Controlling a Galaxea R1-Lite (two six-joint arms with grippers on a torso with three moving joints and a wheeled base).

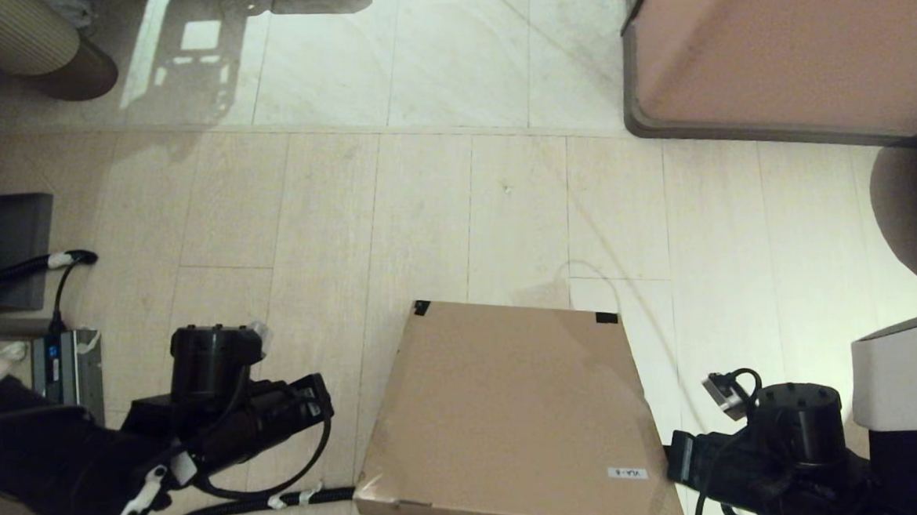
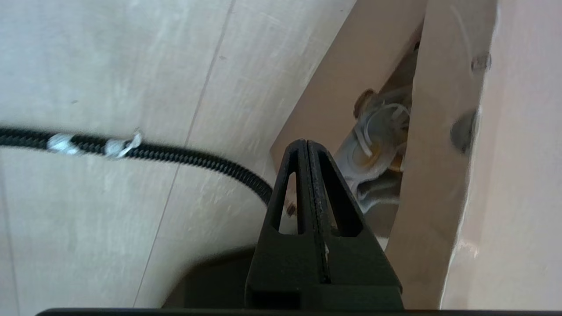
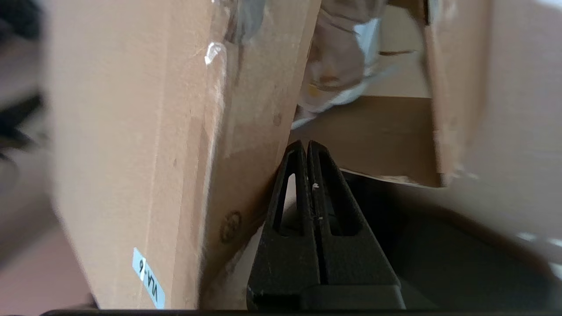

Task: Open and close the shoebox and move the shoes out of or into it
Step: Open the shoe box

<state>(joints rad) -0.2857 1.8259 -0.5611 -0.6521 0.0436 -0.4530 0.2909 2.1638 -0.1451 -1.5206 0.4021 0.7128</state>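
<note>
Shoebox (image 1: 506,420) flanked by both tools at lower frame.
The left tool (image 2: 307,147) and right tool (image 3: 306,147) are pressed together beside its raised lid; shoes (image 2: 377,145) are glimpsed inside.

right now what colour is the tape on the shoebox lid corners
Black, on the two far corners of the brown shoebox lid; clearest in the head view.

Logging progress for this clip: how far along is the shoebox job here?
Done: little beyond a start. The shoebox lid is partly raised, and the shoes lie inside. In hand: the left gripper and right gripper, both shut, sit at the lid's opposite edges. Left: either swinging it fully open and taking the shoes out, or closing it.
</note>
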